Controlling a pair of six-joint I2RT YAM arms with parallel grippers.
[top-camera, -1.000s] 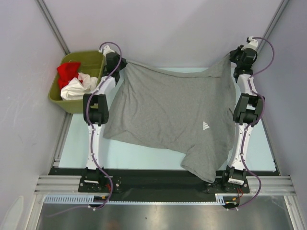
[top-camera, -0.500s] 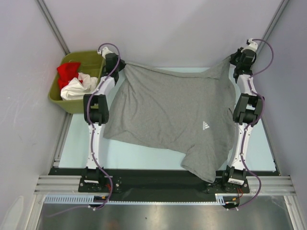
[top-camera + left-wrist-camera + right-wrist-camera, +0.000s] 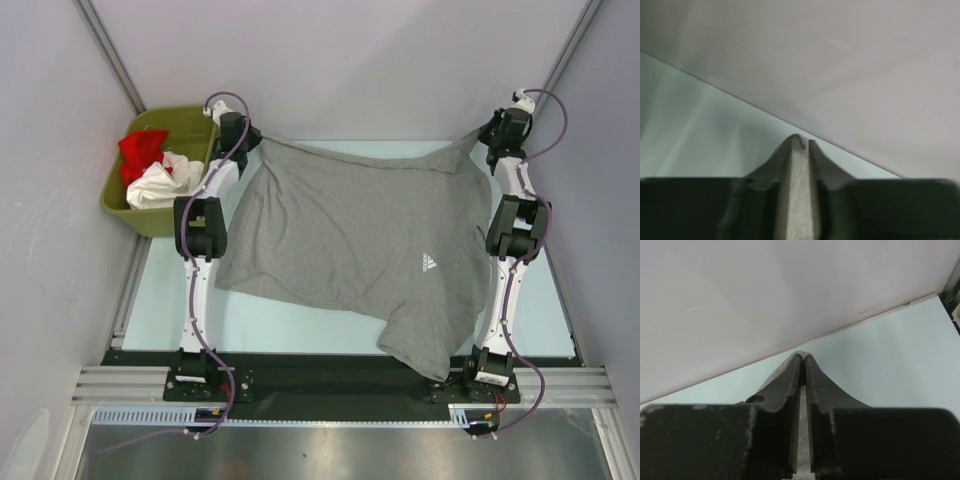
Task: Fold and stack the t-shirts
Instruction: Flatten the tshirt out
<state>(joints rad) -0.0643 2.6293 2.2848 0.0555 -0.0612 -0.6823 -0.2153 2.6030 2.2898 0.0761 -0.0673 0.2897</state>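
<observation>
Showing a small white triangle logo (image 3: pixel 429 262), the grey t-shirt (image 3: pixel 350 230) lies spread on the table (image 3: pixel 260 320) btwn the arms, far corners up at both grippers. Green bin (image 3: pixel 190 122), far left, holds a red shirt (image 3: pixel 140 150) & a white shirt (image 3: pixel 160 185), bunched. Left gripper (image 3: pixel 801 141) pinches grey cloth in a narrow gap; right gripper (image 3: pixel 803 357) is nearly closed, can't tell if on cloth.

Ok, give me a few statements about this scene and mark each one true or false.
The grey t-shirt is spread open over the table. True.
Its logo is red. False: the logo is white.
The green bin holds red cloth and white cloth. True.
The bin stands beside the right arm. False: it stands beside the left arm.
Between the fingers of the left gripper, grey fabric shows. True.
</observation>
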